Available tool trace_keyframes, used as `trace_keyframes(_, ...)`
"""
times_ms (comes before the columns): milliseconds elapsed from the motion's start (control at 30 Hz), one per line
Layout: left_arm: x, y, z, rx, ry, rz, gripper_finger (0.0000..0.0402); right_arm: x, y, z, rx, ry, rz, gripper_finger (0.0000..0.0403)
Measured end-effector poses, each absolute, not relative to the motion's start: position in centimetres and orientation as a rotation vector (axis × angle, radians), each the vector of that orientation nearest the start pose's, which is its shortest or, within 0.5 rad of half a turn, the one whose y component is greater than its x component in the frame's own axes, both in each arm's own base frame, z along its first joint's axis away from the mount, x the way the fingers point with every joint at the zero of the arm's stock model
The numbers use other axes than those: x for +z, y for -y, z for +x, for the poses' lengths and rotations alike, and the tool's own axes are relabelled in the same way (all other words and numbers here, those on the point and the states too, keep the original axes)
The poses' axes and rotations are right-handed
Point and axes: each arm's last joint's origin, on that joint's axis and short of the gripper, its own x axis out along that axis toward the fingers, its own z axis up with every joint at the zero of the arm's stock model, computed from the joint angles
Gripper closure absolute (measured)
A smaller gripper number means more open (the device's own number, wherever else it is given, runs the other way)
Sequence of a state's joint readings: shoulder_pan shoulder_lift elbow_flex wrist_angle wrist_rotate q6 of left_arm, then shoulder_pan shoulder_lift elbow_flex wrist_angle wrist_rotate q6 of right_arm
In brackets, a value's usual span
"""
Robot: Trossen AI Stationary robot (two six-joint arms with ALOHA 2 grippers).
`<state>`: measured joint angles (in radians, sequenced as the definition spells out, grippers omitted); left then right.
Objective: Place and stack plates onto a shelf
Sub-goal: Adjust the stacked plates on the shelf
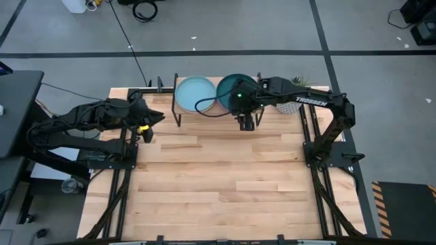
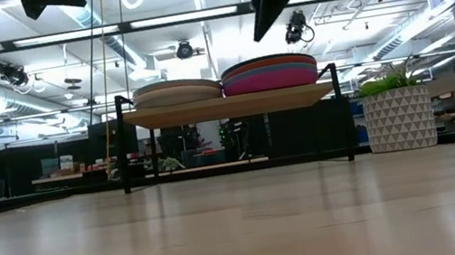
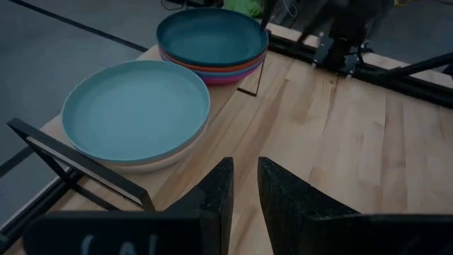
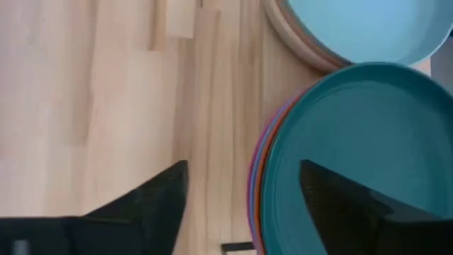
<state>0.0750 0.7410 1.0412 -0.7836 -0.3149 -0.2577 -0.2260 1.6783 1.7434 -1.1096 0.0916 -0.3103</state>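
The shelf (image 2: 229,106) stands at the table's far middle on black legs. It carries two stacks of plates. The left stack (image 1: 194,95) has a pale blue plate (image 3: 138,106) on top of cream and tan ones. The right stack (image 1: 231,88) has a dark teal plate (image 3: 211,35) on top of orange, blue and magenta ones (image 2: 270,77). My right gripper (image 1: 246,123) hangs open and empty above the near edge of the right stack (image 4: 354,156). My left gripper (image 1: 151,122) is slightly open and empty, raised left of the shelf, pointing at it (image 3: 244,188).
A potted plant in a white patterned pot (image 2: 398,119) stands at the table's far right, beside the shelf. A black cable (image 1: 208,109) from the right arm loops over the left stack. Bare slatted tabletop (image 1: 218,184) lies between the shelf and the near edge.
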Motion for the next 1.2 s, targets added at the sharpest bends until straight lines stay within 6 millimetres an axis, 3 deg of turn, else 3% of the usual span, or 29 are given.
trace_keyframes(133, 36.7, -1.9, 12.7, 0.443, -0.436, -0.191, 0.0331, 33.8, 8.1, 33.3, -0.149, -1.143, -0.239, 0.0087)
trace_keyframes(300, 36.5, -1.9, 13.0, 0.443, -0.448, -0.189, 0.0331, 31.9, 8.4, 33.5, -0.225, -1.217, -0.303, 0.0057)
trace_keyframes(667, 36.3, -1.9, 13.6, 0.442, -0.472, -0.175, 0.0331, 30.1, 9.5, 33.1, -0.329, -1.281, -0.385, 0.0055)
trace_keyframes(1000, 36.2, -1.9, 13.7, 0.44, -0.478, -0.167, 0.0331, 30.3, 10.7, 32.9, -0.416, -1.279, -0.409, 0.0055)
trace_keyframes(1200, 36.2, -1.9, 13.7, 0.44, -0.478, -0.167, 0.0331, 30.9, 10.1, 33.3, -0.393, -1.242, -0.402, 0.0055)
